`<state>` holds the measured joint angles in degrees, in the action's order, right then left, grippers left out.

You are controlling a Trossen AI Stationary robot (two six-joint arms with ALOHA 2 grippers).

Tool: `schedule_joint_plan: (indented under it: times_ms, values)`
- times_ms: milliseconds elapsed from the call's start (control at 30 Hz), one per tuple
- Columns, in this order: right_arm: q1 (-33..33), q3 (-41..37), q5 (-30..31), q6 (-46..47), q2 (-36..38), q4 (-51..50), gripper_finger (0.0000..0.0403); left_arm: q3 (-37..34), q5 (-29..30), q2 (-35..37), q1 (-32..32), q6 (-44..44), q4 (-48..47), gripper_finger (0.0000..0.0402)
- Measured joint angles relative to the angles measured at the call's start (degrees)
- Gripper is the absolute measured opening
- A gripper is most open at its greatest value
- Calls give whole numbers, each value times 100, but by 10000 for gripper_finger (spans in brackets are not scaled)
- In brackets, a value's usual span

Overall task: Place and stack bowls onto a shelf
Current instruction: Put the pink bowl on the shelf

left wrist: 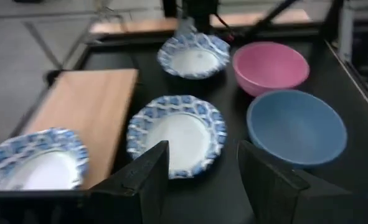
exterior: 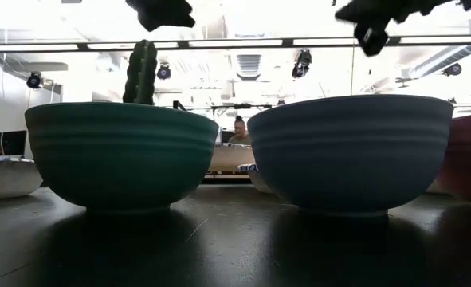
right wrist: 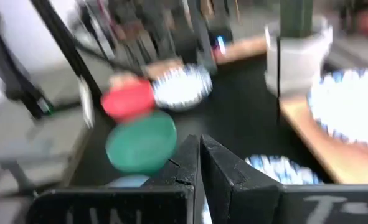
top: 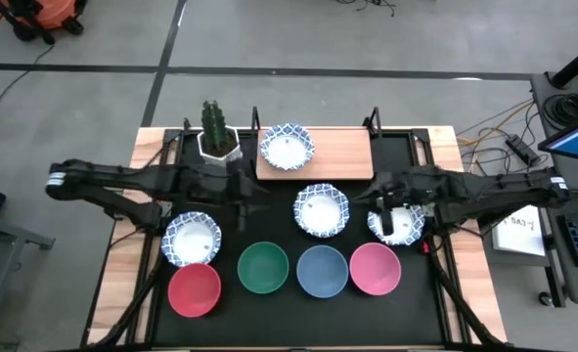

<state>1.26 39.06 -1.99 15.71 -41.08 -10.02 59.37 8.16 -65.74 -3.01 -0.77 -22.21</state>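
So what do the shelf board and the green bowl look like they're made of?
The shelf looks like light-brown wood or wood laminate with a matte finish and faint grain streaks. The green bowl looks like glazed ceramic, possibly melamine: soft sheen and horizontal ridges around its wall in the low view.

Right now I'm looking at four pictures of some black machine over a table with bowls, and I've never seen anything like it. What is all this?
It is a robot with two dark arms, each ending in a two-finger gripper. One picture looks straight down, one sits at table height, and two come from cameras on the wrists. One patterned bowl already sits on the wooden shelf, beside a cactus pot. Three more patterned bowls and the red, green, blue and pink bowls lie on the black mat. The left gripper is open and empty, near the middle patterned bowl. The right gripper is shut, holding nothing, over the rightmost patterned bowl.
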Motion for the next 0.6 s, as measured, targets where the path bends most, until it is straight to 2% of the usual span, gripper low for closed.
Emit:
schedule_joint_plan:
  times_ms: [167, 267, 433, 600]
  values:
    - [0, 1057, -23, 281, -655, -1548, 9, -398, 475, 629, -7, 36, -20, 173]
    - [0, 1651, -240, 358, -1096, -2532, 9, -542, 668, 852, -7, 37, -3, 173]
    - [0, 2541, -583, 358, -1746, -3921, 9, -680, 700, 965, -4, 39, -16, 173]
    - [0, 3147, -596, 136, -2321, -5022, 9, -684, 739, 808, 0, -52, 29, 173]
